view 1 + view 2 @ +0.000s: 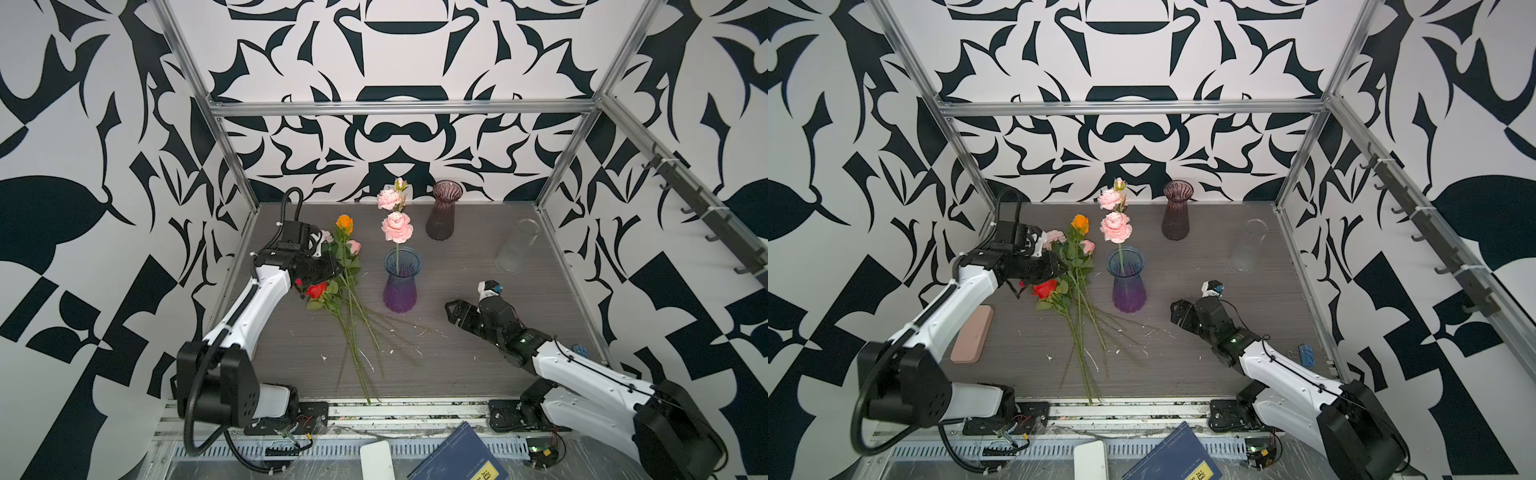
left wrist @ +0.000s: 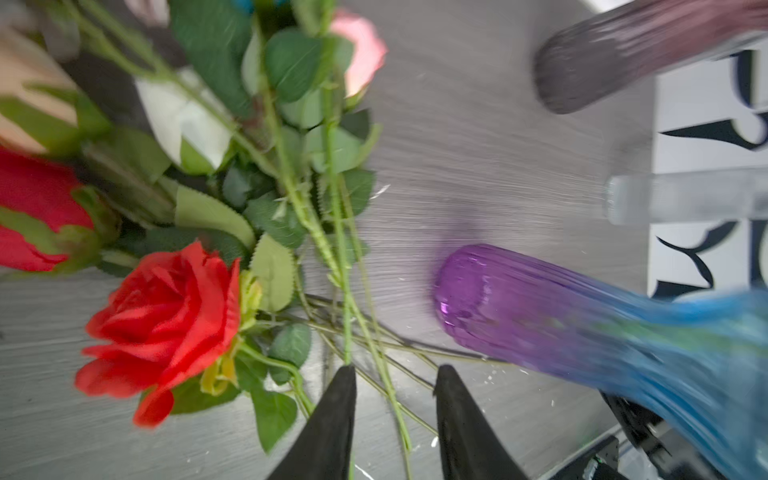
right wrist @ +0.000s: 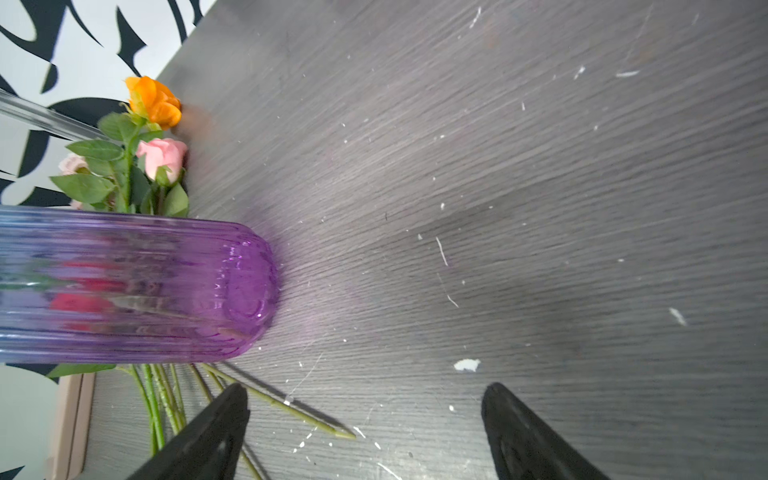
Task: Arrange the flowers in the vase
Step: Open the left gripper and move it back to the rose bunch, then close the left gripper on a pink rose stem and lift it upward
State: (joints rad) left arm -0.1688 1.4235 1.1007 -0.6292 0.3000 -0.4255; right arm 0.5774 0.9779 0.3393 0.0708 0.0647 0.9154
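Left gripper (image 2: 395,370): jaws part-way apart above the green stems (image 2: 400,415); I see no pinch yet.
Right gripper (image 3: 365,388): spread wide and empty, near the vase's base.
Loose roses (image 1: 345,270): piled on the table (image 1: 457,353) just beside the blue-purple glass vase (image 1: 401,282), stems crossed.
Pink spray (image 1: 397,226): standing in that vase.
Handling: I judge them light, with thin, springy, tangled stems and leaves that snag.
Hold: I'd take bare stem below the leaves, never the red rose (image 2: 166,324) head.
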